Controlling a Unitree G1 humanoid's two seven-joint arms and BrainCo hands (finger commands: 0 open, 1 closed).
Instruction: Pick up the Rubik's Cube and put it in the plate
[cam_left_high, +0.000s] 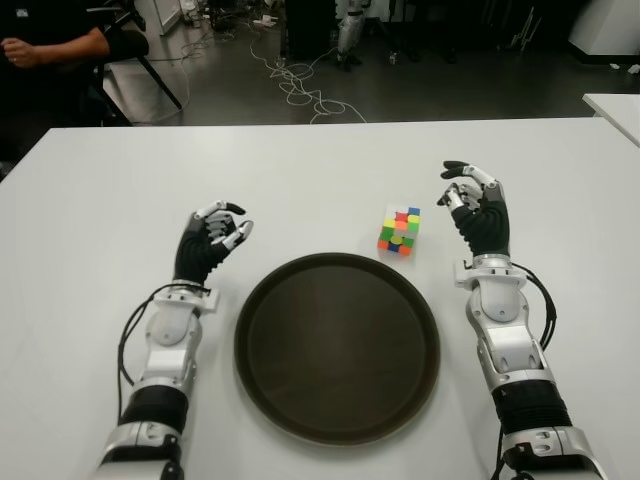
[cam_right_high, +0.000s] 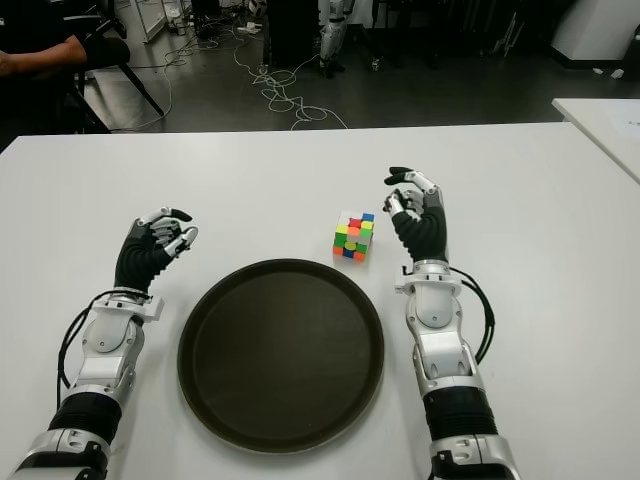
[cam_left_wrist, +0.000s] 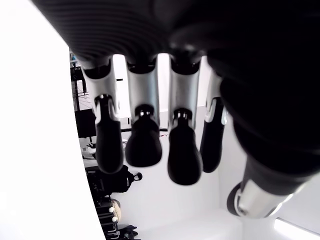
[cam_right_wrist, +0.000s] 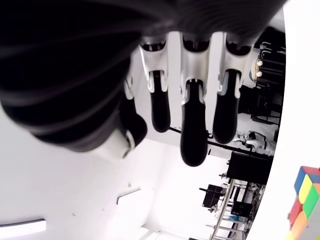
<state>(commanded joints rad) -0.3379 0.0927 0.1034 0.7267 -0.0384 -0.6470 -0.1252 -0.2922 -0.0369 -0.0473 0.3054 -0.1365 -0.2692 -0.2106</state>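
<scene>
The Rubik's Cube (cam_left_high: 399, 230) sat on the white table (cam_left_high: 100, 200), just beyond the far right rim of the dark round plate (cam_left_high: 337, 345), touching neither. It looked light, rigid and smooth-faced, probably a little slippery, so opposing flat side faces seemed the best hold. The right hand (cam_left_high: 476, 205) hovered near its right, fingers loosely curled and empty. The left hand (cam_left_high: 208, 243) showed left of the plate, relaxed, holding nothing.

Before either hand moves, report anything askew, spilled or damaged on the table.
Nothing stands out. The Rubik's Cube sits flat and intact on the table just beyond the empty plate; both hands hold nothing.
</scene>
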